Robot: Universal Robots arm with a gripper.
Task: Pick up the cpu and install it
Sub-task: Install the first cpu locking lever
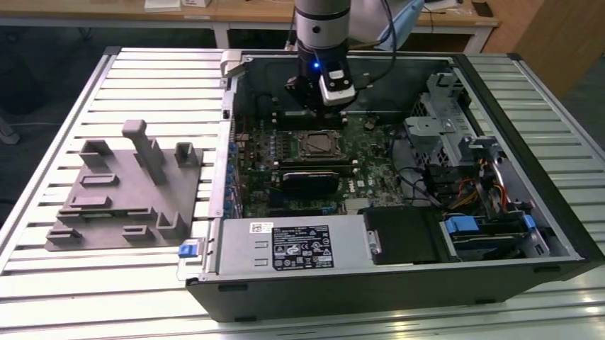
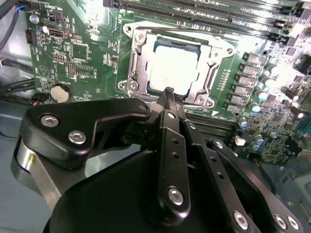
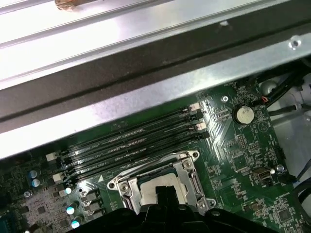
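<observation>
My gripper (image 2: 168, 92) hangs just above the socket (image 2: 172, 68), its two fingers pressed together with nothing between them. The cpu (image 2: 172, 65) sits inside the socket frame in the second wrist view, silver top showing, free of my grip. I judge the risk is here: if the chip lies tilted or off its keys, any downward push from my fingertips could bend contacts beneath. Beyond, the memory slots (image 3: 131, 145) and the case wall (image 3: 146, 63) crowd any sideways move.
</observation>
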